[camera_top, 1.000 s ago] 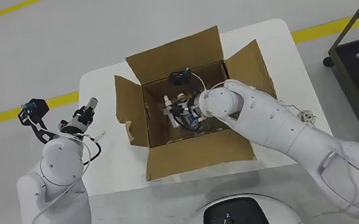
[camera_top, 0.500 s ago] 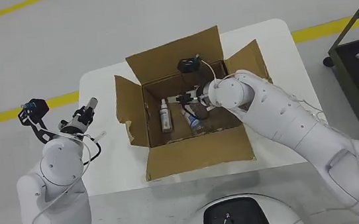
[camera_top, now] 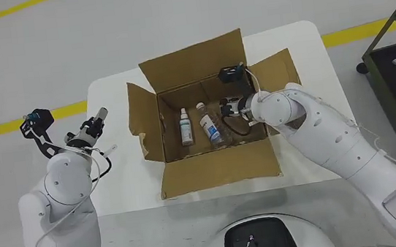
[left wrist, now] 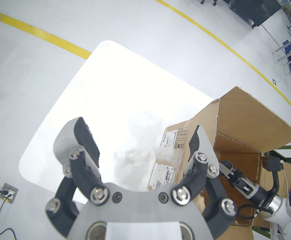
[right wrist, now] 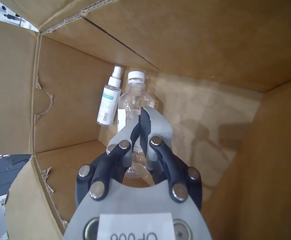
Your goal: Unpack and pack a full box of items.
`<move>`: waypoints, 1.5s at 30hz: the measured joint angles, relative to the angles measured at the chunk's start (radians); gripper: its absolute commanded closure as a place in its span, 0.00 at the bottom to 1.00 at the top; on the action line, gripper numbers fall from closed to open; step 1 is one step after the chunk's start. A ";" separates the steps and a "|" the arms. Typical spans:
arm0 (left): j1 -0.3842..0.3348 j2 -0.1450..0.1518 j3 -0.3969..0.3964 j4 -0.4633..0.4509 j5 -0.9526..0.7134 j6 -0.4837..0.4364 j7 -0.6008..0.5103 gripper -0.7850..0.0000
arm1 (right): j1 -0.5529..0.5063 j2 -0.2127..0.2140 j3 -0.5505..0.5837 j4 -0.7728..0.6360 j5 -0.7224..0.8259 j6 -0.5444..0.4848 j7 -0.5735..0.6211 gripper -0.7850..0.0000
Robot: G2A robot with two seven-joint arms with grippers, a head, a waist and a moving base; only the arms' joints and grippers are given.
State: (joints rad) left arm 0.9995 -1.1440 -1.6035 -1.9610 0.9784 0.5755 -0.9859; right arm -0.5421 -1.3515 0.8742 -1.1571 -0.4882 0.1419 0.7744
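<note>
Open box (camera_top: 191, 62), spray bottle (camera_top: 185, 127), water bottle (camera_top: 212, 131) inside

Top cam looks straight down on table (camera_top: 113, 102) & open box (camera_top: 218, 170). L wrist cam looks across table at box from outside; R wrist cam's close up inside it. All 3 share the box.

Box (camera_top: 218, 167) open upward, flaps splayed around its mouth, spray bottle (camera_top: 185, 127) and water bottle (camera_top: 212, 128) lying side by side toward the left wall — bare cardboard floor on the right, right gripper (right wrist: 140, 120) pinched closed over it.
</note>
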 measured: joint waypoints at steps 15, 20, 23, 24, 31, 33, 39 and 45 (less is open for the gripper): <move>0.000 0.000 0.000 0.000 0.000 0.000 0.000 0.00 | 0.062 -0.044 -0.095 0.085 0.006 -0.065 0.121 1.00; 0.000 0.000 0.000 0.000 0.000 0.000 0.000 0.00 | 0.094 -0.060 -0.117 0.103 0.007 -0.079 0.139 0.93; 0.000 0.000 0.000 0.000 0.000 0.000 0.000 0.00 | 0.103 -0.066 -0.120 0.103 0.007 -0.080 0.136 0.91; 0.000 0.000 0.000 0.000 0.000 0.000 0.000 0.00 | 0.106 -0.067 -0.119 0.103 0.004 -0.078 0.134 0.92; 0.000 0.000 0.000 0.000 0.000 0.000 0.000 0.00 | 0.107 -0.064 -0.097 0.060 -0.023 -0.071 0.123 1.00; 0.000 0.000 0.000 0.000 0.000 0.000 0.000 0.00 | 0.105 -0.066 -0.105 0.058 -0.045 -0.079 0.122 1.00; 0.000 0.000 0.000 0.000 0.000 0.000 0.000 0.00 | 0.129 -0.091 -0.170 0.116 -0.100 -0.075 0.141 1.00; 0.000 0.000 0.000 0.000 0.000 0.000 0.000 0.00 | 0.160 -0.127 -0.211 0.193 -0.069 -0.088 0.160 1.00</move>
State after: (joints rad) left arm 0.9995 -1.1440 -1.6035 -1.9610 0.9784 0.5755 -0.9859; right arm -0.3818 -1.4785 0.6631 -0.9642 -0.5572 0.0544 0.9340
